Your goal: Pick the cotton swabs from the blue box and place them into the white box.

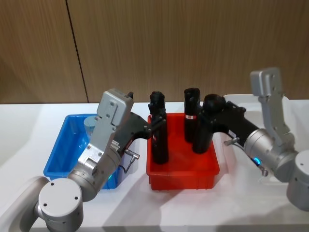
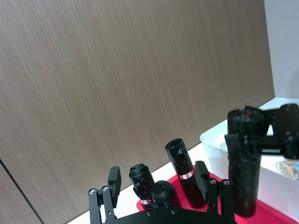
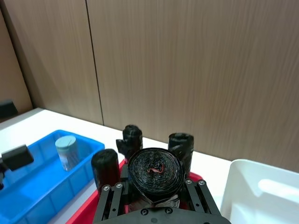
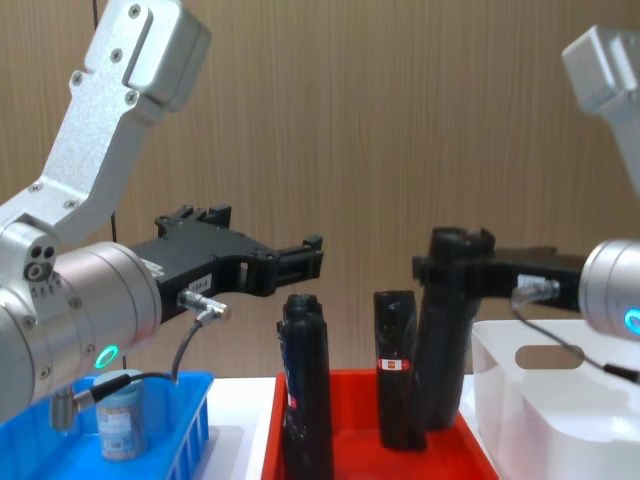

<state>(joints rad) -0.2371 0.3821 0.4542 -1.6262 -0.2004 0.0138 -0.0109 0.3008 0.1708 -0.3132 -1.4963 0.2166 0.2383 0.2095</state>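
Right gripper (image 4: pixel 447 268) fingers clamp a roll of black plastic bags above the red crate (image 1: pixel 183 171), off-task. Left gripper (image 4: pixel 300 260) hovers over the crate, fingers spread, empty. 1 cotton swabs tub (image 3: pixel 67 150) stands in the blue box (image 1: pixel 65 147); another lies in the white box (image 4: pixel 560 420).

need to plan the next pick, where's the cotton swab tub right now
The cotton swab tub stands upright in the blue box, on the robot's left beside the red crate, partly behind the left arm.
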